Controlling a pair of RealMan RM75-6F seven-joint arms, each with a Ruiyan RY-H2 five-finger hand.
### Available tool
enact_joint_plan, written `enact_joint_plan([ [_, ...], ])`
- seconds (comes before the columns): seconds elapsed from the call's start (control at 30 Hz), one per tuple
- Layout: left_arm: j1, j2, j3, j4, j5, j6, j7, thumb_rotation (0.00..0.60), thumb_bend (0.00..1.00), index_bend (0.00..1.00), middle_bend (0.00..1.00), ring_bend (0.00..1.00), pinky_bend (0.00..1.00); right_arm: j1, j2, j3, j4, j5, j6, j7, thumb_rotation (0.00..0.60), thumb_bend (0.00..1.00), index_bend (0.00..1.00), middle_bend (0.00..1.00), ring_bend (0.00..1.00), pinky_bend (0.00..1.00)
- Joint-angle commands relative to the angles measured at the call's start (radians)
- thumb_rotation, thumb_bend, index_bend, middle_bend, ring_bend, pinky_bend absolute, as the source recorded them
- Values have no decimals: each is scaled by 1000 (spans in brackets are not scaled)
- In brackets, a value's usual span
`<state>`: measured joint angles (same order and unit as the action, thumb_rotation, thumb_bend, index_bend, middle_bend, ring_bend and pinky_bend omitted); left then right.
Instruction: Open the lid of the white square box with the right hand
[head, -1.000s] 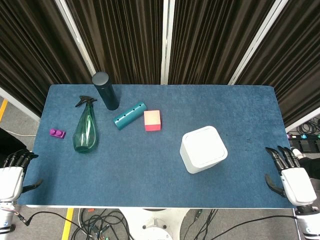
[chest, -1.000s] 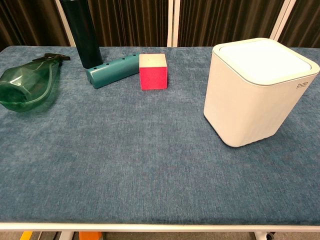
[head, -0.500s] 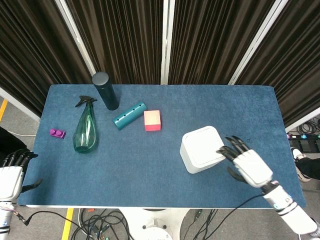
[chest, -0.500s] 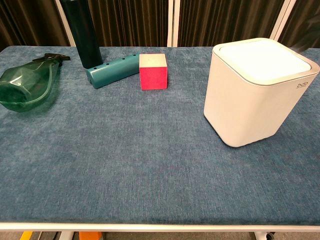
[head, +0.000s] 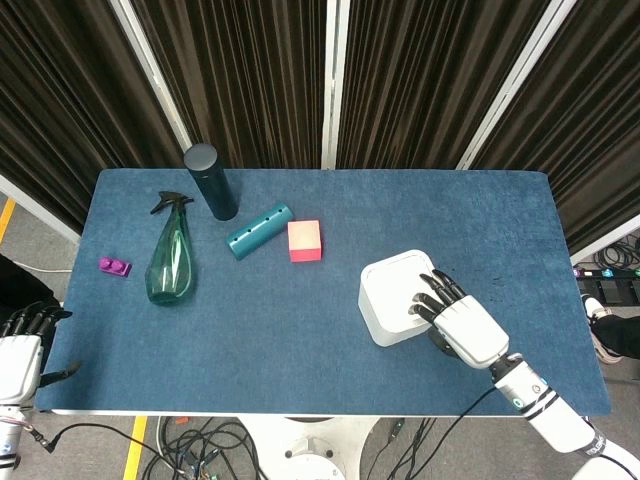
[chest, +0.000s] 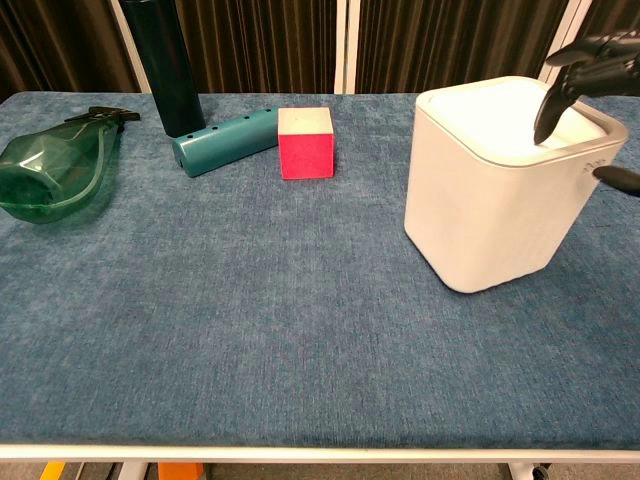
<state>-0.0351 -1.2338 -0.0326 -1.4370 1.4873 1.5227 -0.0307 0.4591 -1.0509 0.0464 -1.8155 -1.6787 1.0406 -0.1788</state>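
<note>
Head view, right robot hand (head: 462, 322) fingers spread, pressing white box lid (head: 402, 291)

On the blue table (head: 300, 320) lie a green spray bottle (head: 170, 258), dark flask (head: 210, 181), teal tube (head: 259, 231), pink cube (head: 305, 241) and purple brick (head: 114, 266).

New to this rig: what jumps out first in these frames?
The right robot hand reaching over the white square box at the table's right, dark fingertips down on its lid. Then the clutter at far left: a green spray bottle lying flat, a dark flask upright behind it, a teal cylinder and a pink cube alongside.
</note>
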Motion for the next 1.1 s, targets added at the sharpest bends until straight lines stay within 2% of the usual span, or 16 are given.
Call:
enact_joint_plan([
  [0.03,1,-1,-1,3,-1,2,-2,600,0,277,218,117,164,9,-17,-9,8,13,-13,-14,600,341,338,307,0,11],
  [0.33,2,1,-3,3,3,6,-5,600,0,277,219,117,163,-57,18,-13,1,-43,168,8,600,341,318,281,0,7],
  [0.47,0,3,-3,-2,7,8,-2,600,0,277,219,117,163,-109,41,-20,6,-47,261,24,600,341,207,245,0,6],
  [0.6,2,8,-5,-9,11,17,1,600,0,277,219,117,164,-185,47,-28,37,-14,366,51,600,341,54,147,0,6],
  [0.7,4,11,-3,-16,13,20,5,600,0,277,219,116,163,-245,37,-46,73,10,430,91,600,341,3,99,0,6],
  [0.9,8,16,0,-36,19,27,22,600,0,277,218,117,164,-347,-13,-88,177,26,526,178,600,341,0,83,0,6],
  [1.1,8,19,0,-52,25,33,36,600,0,278,219,117,163,-398,-60,-105,256,-5,592,250,600,341,0,87,0,4],
])
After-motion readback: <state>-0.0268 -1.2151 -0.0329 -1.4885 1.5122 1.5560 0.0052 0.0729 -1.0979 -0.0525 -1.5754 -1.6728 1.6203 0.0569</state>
